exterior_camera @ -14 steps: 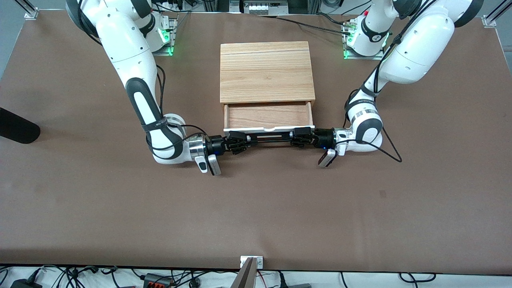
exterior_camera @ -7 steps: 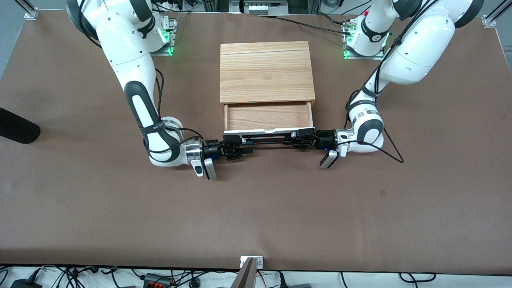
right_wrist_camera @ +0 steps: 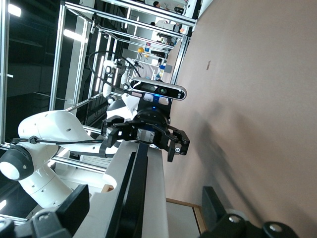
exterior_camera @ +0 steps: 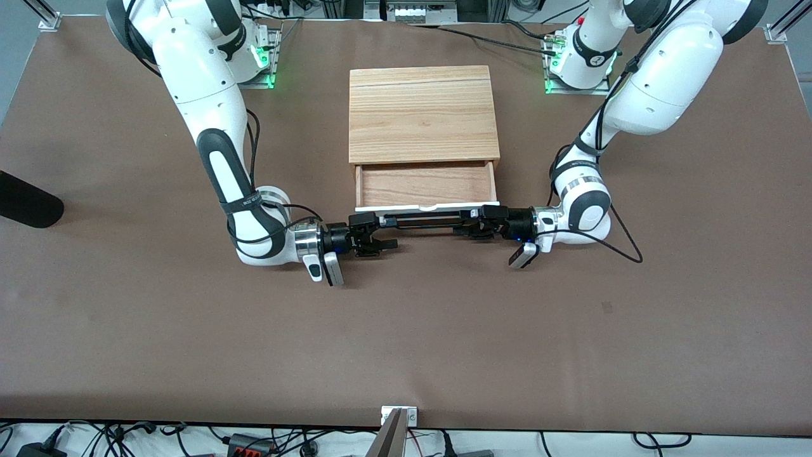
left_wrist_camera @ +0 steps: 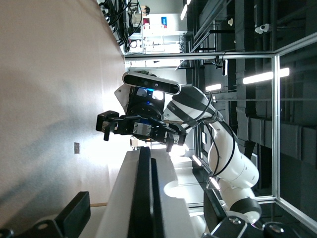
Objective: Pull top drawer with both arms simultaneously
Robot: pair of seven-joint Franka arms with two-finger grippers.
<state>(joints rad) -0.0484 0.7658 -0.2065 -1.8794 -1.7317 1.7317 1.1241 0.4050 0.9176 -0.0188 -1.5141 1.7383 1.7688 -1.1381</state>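
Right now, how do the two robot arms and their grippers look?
Both arms, left arm and right arm, are glossy white with black-grey joint sections and silver wrists. Black cables run along them. The left gripper and right gripper are small and black.

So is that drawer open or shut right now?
Open. The drawer sticks out from under the cabinet top, its wood tray showing, apparently empty. Both grippers are open at its handle.
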